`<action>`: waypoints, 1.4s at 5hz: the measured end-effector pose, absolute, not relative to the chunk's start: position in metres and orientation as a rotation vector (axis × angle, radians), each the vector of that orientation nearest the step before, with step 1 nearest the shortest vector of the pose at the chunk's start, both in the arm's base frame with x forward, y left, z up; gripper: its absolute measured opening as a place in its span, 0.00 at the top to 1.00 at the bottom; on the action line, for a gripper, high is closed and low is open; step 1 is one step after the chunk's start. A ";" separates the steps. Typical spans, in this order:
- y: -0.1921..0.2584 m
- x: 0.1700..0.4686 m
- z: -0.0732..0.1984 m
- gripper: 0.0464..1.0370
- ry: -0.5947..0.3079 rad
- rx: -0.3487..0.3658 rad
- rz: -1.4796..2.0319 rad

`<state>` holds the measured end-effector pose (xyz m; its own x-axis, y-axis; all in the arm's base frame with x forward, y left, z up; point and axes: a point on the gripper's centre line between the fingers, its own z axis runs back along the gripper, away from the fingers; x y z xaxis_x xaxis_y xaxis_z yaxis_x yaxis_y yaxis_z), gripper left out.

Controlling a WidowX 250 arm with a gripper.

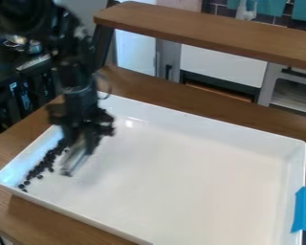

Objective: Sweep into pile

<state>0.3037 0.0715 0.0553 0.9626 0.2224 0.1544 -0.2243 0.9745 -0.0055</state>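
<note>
Arm: black, comes in from the upper left and hangs down over the left part of the tray
Gripper (pixel 82 131): dark and blurred, low above the tray's left end, beside the upper part of the dark pieces; how far open it is I cannot tell
Held: a narrow, pale, silvery object (pixel 79 155) slants down from just below the gripper, its lower end dark and pointing to the lower left; it looks joined to the gripper, but the grip itself is too blurred to make out
Dark pieces (pixel 37 170): small, roundish, black, on the tray's floor along its left wall, in a slanting band from beside the gripper down to the lower left corner
Spread: thicker in the upper and middle stretch, thinner towards the corner, with a few pieces just outside the band on the side facing the middle
Tray (pixel 238 129): large, white, rectangular, with raised, sloping walls, lying on the wooden table (pixel 34 210)
Tape (pixel 305 210): bright blue, at the tray's right wall, reaching out to the edge of view
Shelf (pixel 194 31): a long wooden board, raised above the far side of the table, with a dark support (pixel 103 48) under its left end
Behind: white panels (pixel 223 64) and grey frames under the shelf, dark equipment (pixel 27 91) at the left
</note>
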 end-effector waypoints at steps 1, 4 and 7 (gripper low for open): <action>0.024 0.316 0.065 0.67 -0.160 0.002 0.210; -0.111 0.341 0.054 0.67 -0.152 0.054 0.148; -0.136 0.347 0.030 0.29 -0.177 0.102 0.170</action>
<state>0.3471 -0.1362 0.0305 0.9700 0.1590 0.1840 -0.1770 0.9804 0.0862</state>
